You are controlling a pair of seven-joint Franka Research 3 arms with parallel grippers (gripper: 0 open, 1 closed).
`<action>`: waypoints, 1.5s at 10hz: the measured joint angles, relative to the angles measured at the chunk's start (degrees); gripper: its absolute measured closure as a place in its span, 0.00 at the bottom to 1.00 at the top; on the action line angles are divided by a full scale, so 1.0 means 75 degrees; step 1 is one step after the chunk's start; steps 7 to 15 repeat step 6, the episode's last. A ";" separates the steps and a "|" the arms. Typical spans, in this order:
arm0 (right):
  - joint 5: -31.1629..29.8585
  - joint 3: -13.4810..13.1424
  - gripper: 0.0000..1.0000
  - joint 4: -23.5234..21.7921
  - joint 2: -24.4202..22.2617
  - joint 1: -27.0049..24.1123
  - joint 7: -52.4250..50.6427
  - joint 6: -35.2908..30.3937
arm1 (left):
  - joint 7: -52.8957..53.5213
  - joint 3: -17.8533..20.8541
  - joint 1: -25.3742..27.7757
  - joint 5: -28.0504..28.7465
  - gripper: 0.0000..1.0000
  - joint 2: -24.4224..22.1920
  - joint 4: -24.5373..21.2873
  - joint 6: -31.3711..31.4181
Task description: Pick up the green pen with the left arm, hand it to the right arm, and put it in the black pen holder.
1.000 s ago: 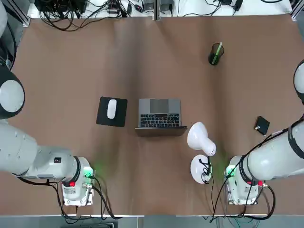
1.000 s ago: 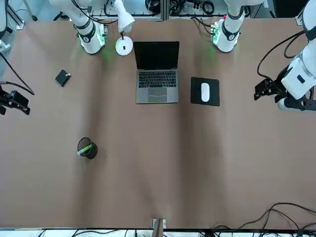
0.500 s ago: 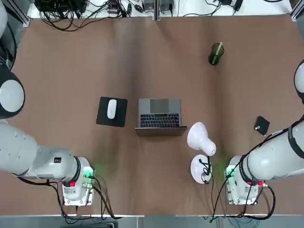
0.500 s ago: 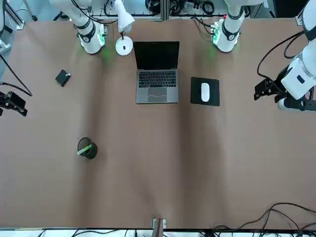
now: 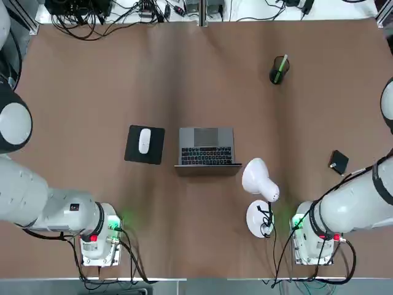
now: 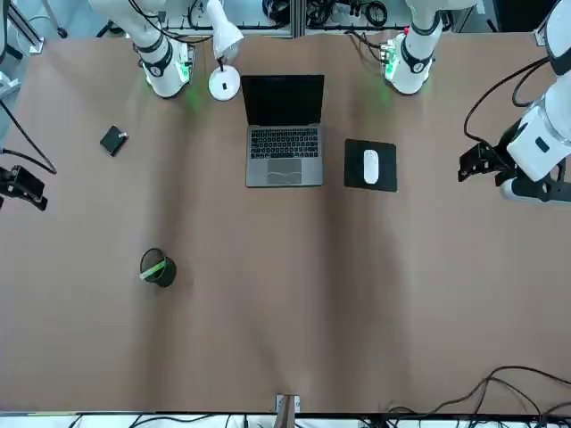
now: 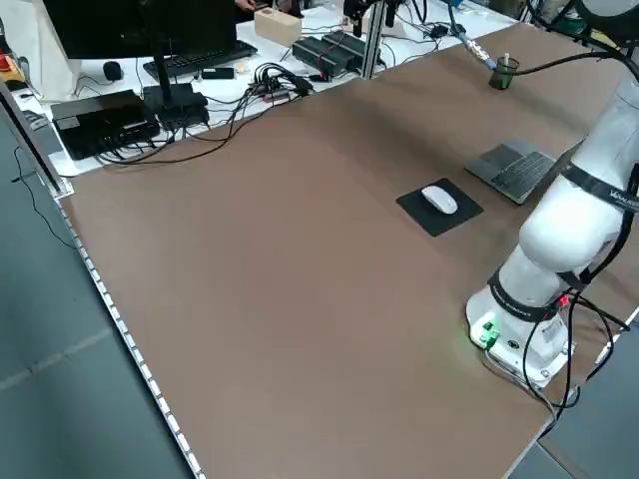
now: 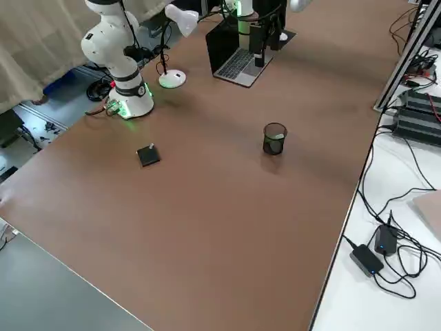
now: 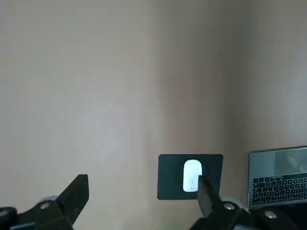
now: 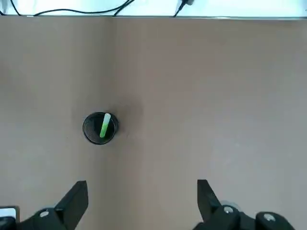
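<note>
Worktop point(image 5: 184, 80): plain brown, no pattern. Green pen point(image 5: 280, 66): bright green. Black pen holder point(image 5: 277, 75): black. Mouse point(image 5: 144, 140): white, on black mouse pad point(image 5: 135, 153). Laptop point(image 5: 207, 146): grey body, dark keys, black screen in front view. Lamp point(image 5: 260, 178): white, black cord. Left arm point(image 5: 37, 203), right arm point(image 5: 356, 206): white, grey joints, bases lit green with red spots. Small flat box point(image 5: 338, 162): black.

Black pen holder on the brown table

The black pen holder point(image 8: 274, 138) stands upright mid-table, well apart from a small black square object point(image 8: 147, 156); farther back sit an open laptop point(image 8: 233, 54), a white desk lamp point(image 8: 176, 34) and a white arm's green-lit base point(image 8: 131, 100).
</note>
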 joint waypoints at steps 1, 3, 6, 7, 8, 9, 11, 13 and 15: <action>0.0000 0.0000 0.00 0.0000 0.0000 0.0000 0.0000 0.0006 | 0.0000 0.0000 0.0000 0.0000 0.00 0.0000 0.0001 0.0000; 0.0000 0.0000 0.00 0.0000 0.0000 0.0000 0.0000 0.0010 | 0.0000 0.0000 0.0000 0.0000 0.00 0.0000 0.0025 0.0001; 0.0000 0.0000 0.00 0.0002 0.0000 0.0000 0.0000 0.0011 | 0.0000 -0.0012 -0.0026 -0.0001 0.00 0.0001 0.0343 0.0014; 0.0000 0.0000 0.00 0.0002 0.0000 0.0000 0.0000 0.0011 | 0.0000 -0.0012 -0.0026 -0.0001 0.00 0.0001 0.0343 0.0014; 0.0000 0.0000 0.00 0.0002 0.0000 0.0000 0.0000 0.0011 | 0.0000 -0.0012 -0.0026 -0.0001 0.00 0.0001 0.0343 0.0014; 0.0000 0.0000 0.00 0.0002 0.0000 0.0000 0.0000 0.0011 | 0.0000 -0.0012 -0.0026 -0.0001 0.00 0.0001 0.0343 0.0014; 0.0000 0.0000 0.00 0.0002 0.0000 0.0000 0.0000 0.0011 | 0.0000 -0.0012 -0.0026 -0.0001 0.00 0.0001 0.0343 0.0014; 0.0000 0.0000 0.00 0.0002 0.0000 0.0000 0.0000 0.0011 | 0.0000 -0.0012 -0.0026 -0.0001 0.00 0.0001 0.0343 0.0014; 0.0000 0.0000 0.00 0.0002 0.0000 0.0000 0.0000 0.0011 | 0.0000 -0.0012 -0.0026 -0.0001 0.00 0.0001 0.0343 0.0014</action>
